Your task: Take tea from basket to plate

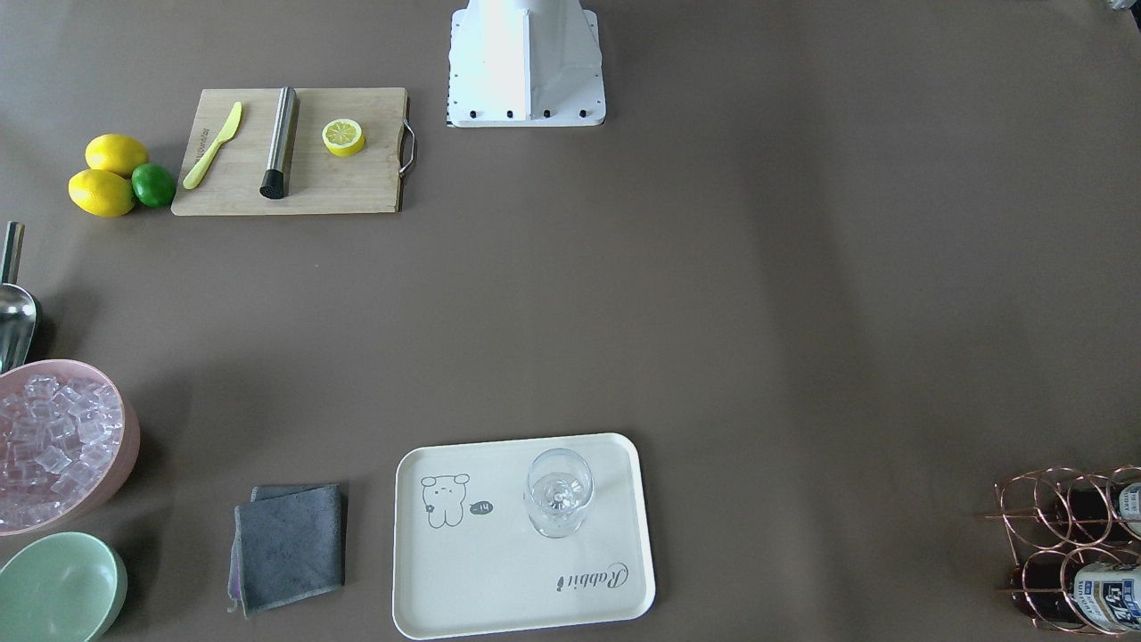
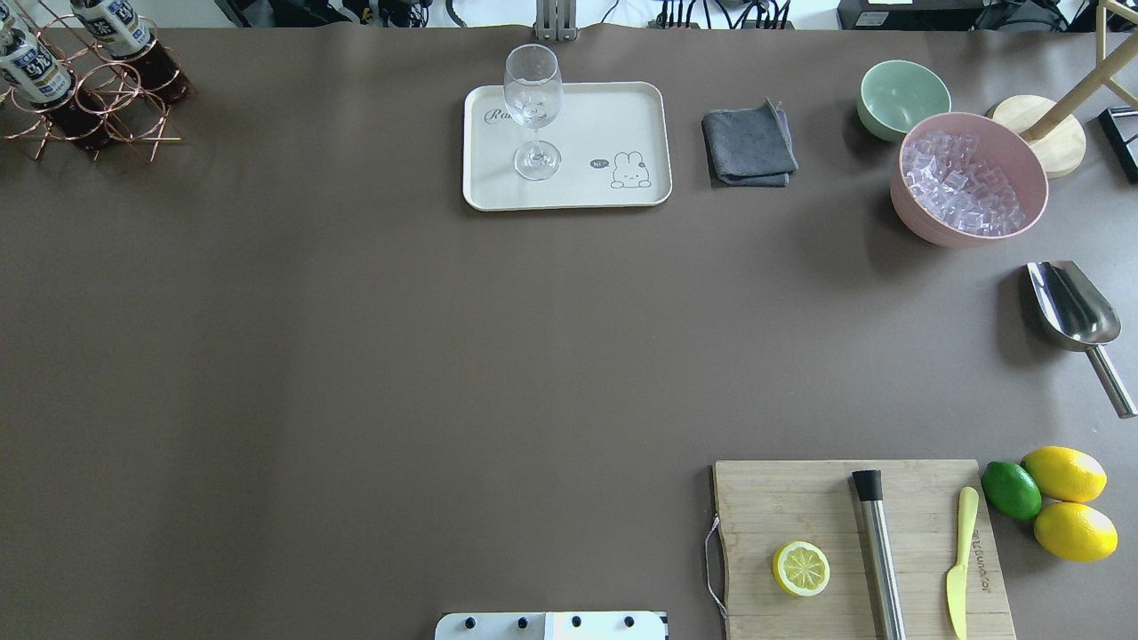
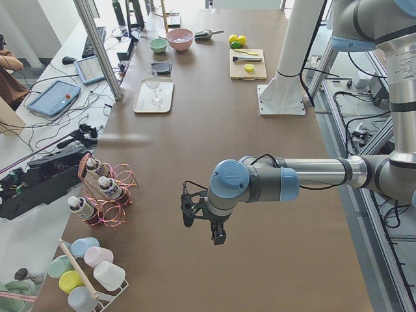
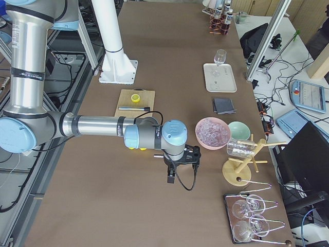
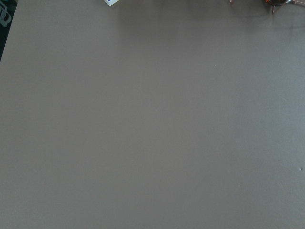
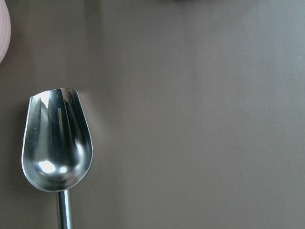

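Though no bottle has left its cell, the tea point(image 2: 29, 67) sits capped, seemingly leaning, in the copper wire basket point(image 2: 107, 98) at the table's ten o'clock in the overhead view. It is well apart from the cream plate point(image 2: 605, 116) at twelve o'clock, where a stemmed glass point(image 2: 533, 98) takes the nine o'clock side. The left gripper point(image 3: 203, 226) hangs over bare tabletop near the basket, and the right gripper point(image 4: 181, 163) over a steel scoop point(image 6: 56, 148) at three o'clock. Both hands are spread, as can be told from the side views.

The job looks barely begun. A sound first move would fall to the left arm: approach a cap along the bottle's own line, pinch above the ring, draw it clear of wire and handle, then set it on the plate's bare three o'clock side, away from the glass.

Matte brown covering spans the table. A grey cloth point(image 2: 747, 147), mint bowl point(image 2: 902, 93), pink ice bowl point(image 2: 907, 209) and cutting board point(image 2: 765, 507) lie rightward. Cables and tablets point(image 3: 52, 97) crowd the benches beyond.
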